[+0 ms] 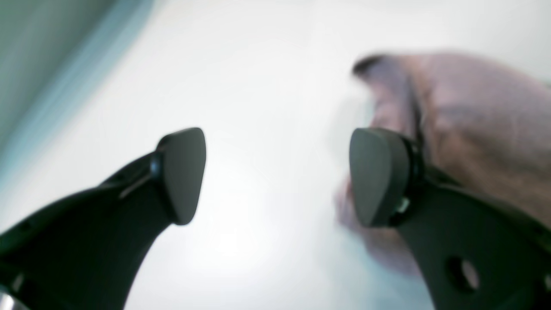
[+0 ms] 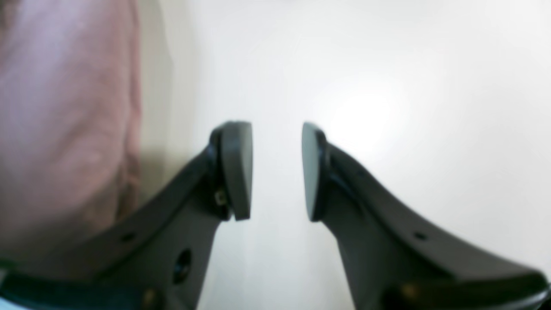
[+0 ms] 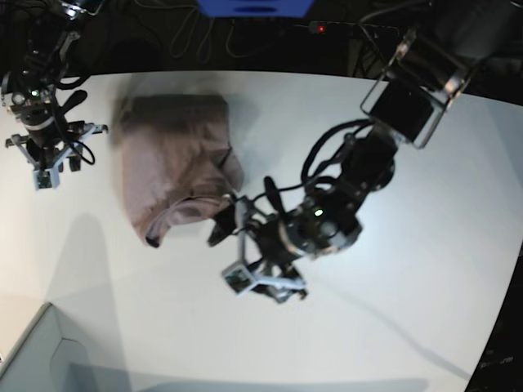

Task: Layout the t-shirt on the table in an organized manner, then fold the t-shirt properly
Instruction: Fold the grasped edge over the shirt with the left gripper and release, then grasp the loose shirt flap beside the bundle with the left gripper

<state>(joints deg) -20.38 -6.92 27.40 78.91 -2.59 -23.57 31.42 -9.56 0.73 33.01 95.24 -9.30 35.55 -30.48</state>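
Note:
The mauve t-shirt (image 3: 172, 159) lies bunched and motion-blurred on the white table (image 3: 392, 269), left of centre. My left gripper (image 1: 280, 176) is open with only bare table between its pads, and the t-shirt (image 1: 473, 116) lies just past its right finger. In the base view the left gripper (image 3: 227, 220) sits at the cloth's lower right edge. My right gripper (image 2: 275, 172) has its pads apart with nothing between them, and the t-shirt (image 2: 64, 120) is to its left. The right gripper (image 3: 57, 155) hangs at the table's far left, apart from the shirt.
A pale grey-green box corner (image 3: 33, 351) sits at the bottom left of the base view, and a grey-green surface (image 1: 43, 64) shows at the upper left of the left wrist view. A dark tilted device (image 3: 409, 102) and cables line the back edge.

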